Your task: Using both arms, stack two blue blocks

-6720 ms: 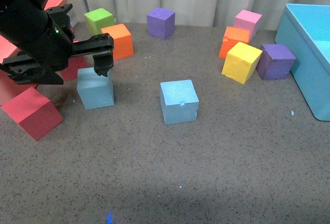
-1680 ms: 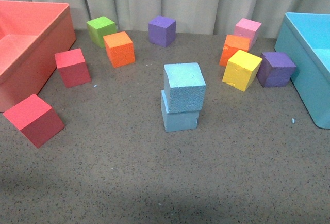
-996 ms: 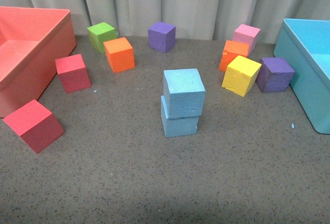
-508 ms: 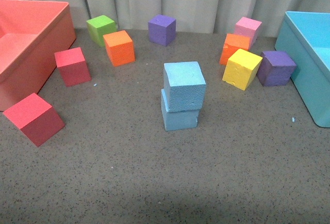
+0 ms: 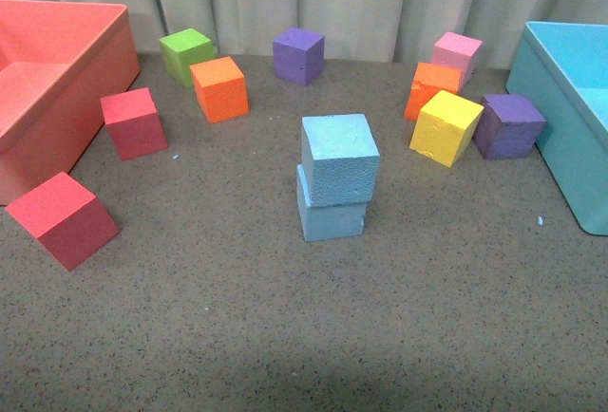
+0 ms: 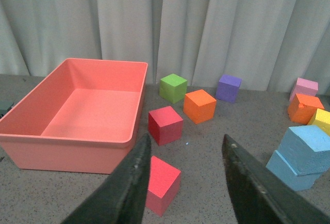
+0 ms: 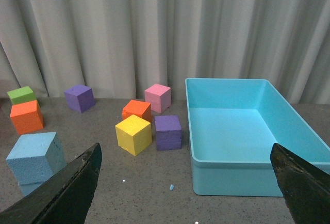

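Both grippers [image 6: 183,182] [image 7: 185,193] gape empty; stacked blue blocks [image 5: 337,177], twisted toward eleven o'clock, look light, squashy foam, best pinched by opposite flat sides

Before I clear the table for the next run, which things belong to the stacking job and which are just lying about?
Job:
upper blue block
lower blue block

Lying about:
red blocks
orange blocks
green block
purple blocks
pink block
yellow block
red bin
turquoise bin
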Controlling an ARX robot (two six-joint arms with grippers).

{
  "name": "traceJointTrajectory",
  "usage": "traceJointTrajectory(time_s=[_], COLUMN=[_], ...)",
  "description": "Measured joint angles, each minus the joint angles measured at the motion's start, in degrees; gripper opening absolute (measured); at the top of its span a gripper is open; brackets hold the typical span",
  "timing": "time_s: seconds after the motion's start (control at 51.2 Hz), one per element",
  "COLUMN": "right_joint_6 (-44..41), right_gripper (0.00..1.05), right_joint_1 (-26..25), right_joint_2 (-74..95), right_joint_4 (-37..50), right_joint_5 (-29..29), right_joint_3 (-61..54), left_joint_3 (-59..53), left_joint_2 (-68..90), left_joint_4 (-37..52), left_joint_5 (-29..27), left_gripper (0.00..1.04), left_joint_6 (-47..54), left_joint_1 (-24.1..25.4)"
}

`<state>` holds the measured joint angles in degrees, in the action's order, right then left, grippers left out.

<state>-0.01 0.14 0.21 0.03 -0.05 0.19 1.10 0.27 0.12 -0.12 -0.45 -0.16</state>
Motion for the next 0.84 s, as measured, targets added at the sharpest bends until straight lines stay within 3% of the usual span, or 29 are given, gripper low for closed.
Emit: traceJointTrajectory(time_s=[0.352,0.84], right_joint_6=[0.00,0.00], right_gripper=[0.95,0.95], right_joint_1=[0.00,0.00], right_joint_2=[0.00,0.00], right_joint_4=[0.00,0.00], right_joint_5=[0.00,0.00], right_joint_3=[0.00,0.00], left_joint_3=[0.00,0.00], left_joint_2=[0.00,0.00], left_joint_4=[0.00,0.00], left_joint_5=[0.00,0.00], left_gripper=[1.00,0.98], left_joint_6=[0.07,0.07], left_joint_1=[0.00,0.00])
